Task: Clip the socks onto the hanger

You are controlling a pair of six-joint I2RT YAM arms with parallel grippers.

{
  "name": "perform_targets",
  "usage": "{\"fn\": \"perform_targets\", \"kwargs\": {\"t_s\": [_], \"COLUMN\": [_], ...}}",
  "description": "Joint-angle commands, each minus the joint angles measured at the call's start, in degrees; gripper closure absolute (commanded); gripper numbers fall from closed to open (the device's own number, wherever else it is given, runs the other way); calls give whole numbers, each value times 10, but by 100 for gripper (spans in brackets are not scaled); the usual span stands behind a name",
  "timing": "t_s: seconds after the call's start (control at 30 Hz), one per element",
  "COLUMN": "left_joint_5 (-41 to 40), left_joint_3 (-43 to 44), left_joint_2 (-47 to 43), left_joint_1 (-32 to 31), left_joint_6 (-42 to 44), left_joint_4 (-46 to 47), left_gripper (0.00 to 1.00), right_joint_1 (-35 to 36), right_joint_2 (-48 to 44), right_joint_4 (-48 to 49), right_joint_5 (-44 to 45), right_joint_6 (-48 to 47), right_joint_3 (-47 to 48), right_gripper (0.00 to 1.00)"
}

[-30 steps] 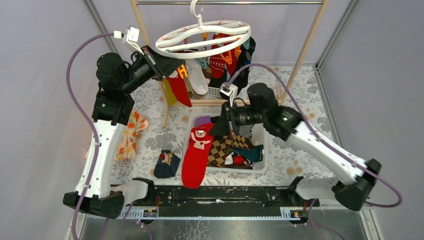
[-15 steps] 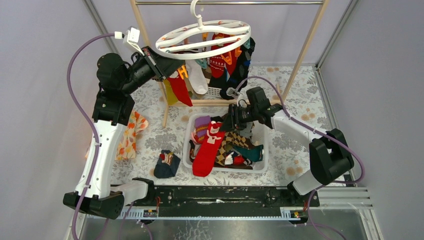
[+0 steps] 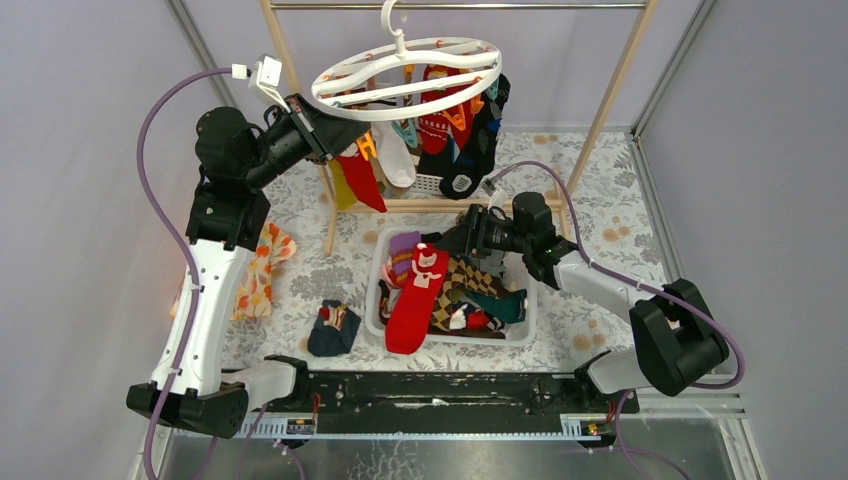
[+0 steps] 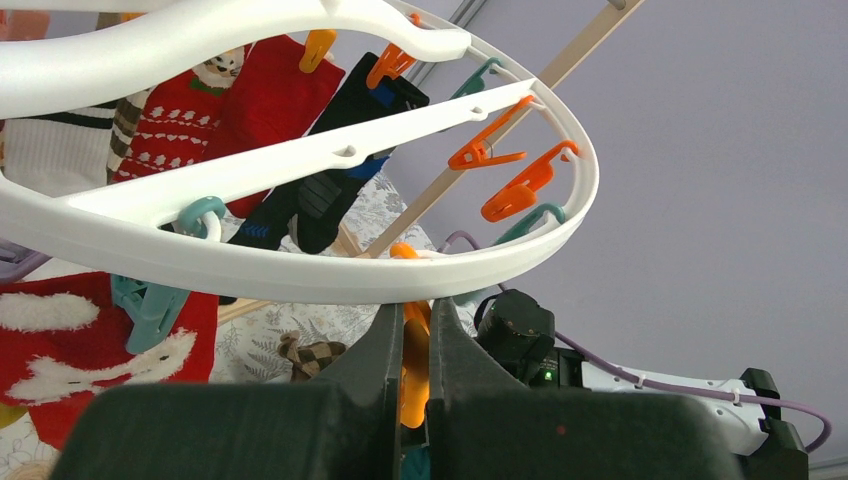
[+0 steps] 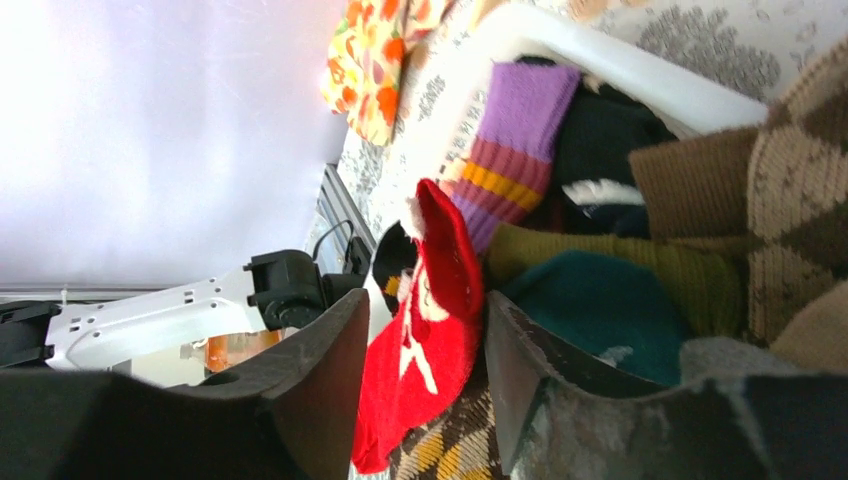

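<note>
The hanger (image 3: 330, 88) hangs by its hook from the rack (image 3: 610, 95) at the top centre of the overhead view, its white ring tilted. Several socks are clipped under it: a red one (image 3: 358, 175) on the left, a white one (image 3: 397, 160) beside it, and black ones (image 3: 480, 140) on the right.

The left gripper (image 3: 340, 130) reaches up under the ring's left end. In the left wrist view its fingers (image 4: 385, 345) are closed almost together at the bottom centre, pinching an orange clip (image 4: 414, 360) just below the ring's near rim (image 4: 300, 285). More orange clips hang empty along the right curve of the ring.

The rest of the socks lie in the white basket (image 3: 525, 300) at the centre of the overhead view. A long red sock (image 3: 410, 300) drapes over its left front rim, touching a brown argyle sock (image 3: 455, 290). A purple striped sock (image 3: 403, 250) sits at the back left, a teal one (image 3: 500, 303) to the right.

The right gripper (image 3: 455, 240) hovers over the basket's back edge. In the right wrist view its fingers (image 5: 330, 360) stand apart and hold nothing — the red sock (image 5: 430, 330) shows in the gap between them, lying below.

One dark sock (image 3: 333, 330) lies on the table left of the basket, and a flowered cloth (image 3: 258, 275) lies further left, beside the left arm.
</note>
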Motion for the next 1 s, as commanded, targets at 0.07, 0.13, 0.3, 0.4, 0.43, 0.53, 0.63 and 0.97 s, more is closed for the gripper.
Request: {"fn": "perform_targets", "kwargs": {"t_s": [0.07, 0.13, 0.3, 0.4, 0.43, 0.53, 0.63, 0.97], "left_joint_5": [9, 9, 10, 11, 11, 10, 10, 18], "left_joint_3": [-5, -5, -4, -3, -3, -2, -3, 1], "left_joint_2": [-4, -5, -4, -4, -5, -5, -5, -2], "left_joint_1": [3, 3, 3, 3, 3, 3, 3, 3], "left_joint_6": [-2, -2, -6, -7, -7, -6, -6, -15], "left_joint_4": [32, 32, 33, 34, 34, 34, 33, 32], "left_gripper": [100, 100, 100, 100, 100, 100, 100, 100], "right_joint_1": [3, 6, 12, 13, 12, 13, 13, 17], "right_joint_2": [-18, -19, -12, -2, 2, 14, 17, -24], "right_joint_4": [136, 146, 149, 151, 151, 146, 138, 212], "right_joint_5": [-8, -19, -29, -34, -37, -42, -42, -68], "right_joint_6": [14, 6, -14, -22, -25, -30, -39, -25], "right_joint_3": [-26, -37, -49, -47, -45, -37, -28, 19], "right_gripper": [47, 40, 29, 45, 53, 78, 99, 100]}}
